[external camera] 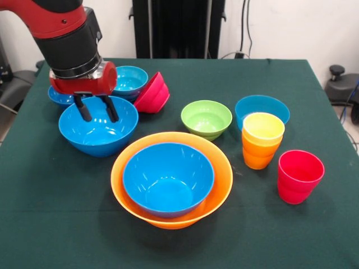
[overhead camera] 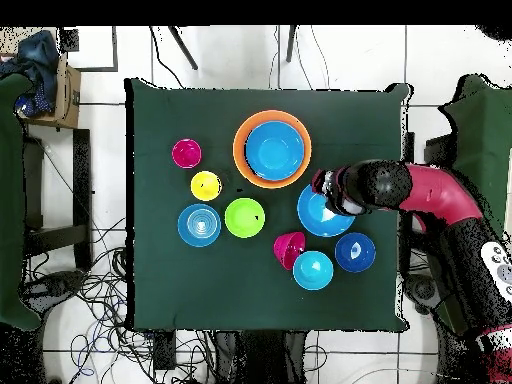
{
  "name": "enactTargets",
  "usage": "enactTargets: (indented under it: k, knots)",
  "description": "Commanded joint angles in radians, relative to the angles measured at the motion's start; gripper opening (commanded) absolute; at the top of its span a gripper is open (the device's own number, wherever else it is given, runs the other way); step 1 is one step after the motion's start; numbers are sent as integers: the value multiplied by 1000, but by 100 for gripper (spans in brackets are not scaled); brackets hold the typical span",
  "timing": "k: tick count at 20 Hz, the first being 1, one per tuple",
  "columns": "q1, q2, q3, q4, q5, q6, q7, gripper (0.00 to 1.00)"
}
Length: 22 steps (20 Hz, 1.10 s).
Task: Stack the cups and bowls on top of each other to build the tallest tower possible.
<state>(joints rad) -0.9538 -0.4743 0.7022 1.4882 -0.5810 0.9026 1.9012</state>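
The tower is a very large orange bowl with a large blue bowl nested in it, at the table's middle; the overhead view shows the orange rim and the blue bowl. A second large blue bowl stands to its left in the front view, also seen from overhead. My gripper hangs over this bowl's near part, open, with both fingers above the rim and nothing between them. From overhead the gripper is at the bowl's edge.
A green bowl, a light-blue bowl, a yellow cup nested in an orange cup and a red cup stand at the right. Behind my gripper are a light-blue bowl, a tipped red bowl and a dark-blue bowl.
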Motion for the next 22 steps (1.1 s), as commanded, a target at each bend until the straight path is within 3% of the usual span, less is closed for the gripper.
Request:
enactTargets:
  k: [1,22]
  knots:
    - [46,12,14,-26,-3,39,-177,100]
    - [89,21,-10,-12,-20,-15,-127,100]
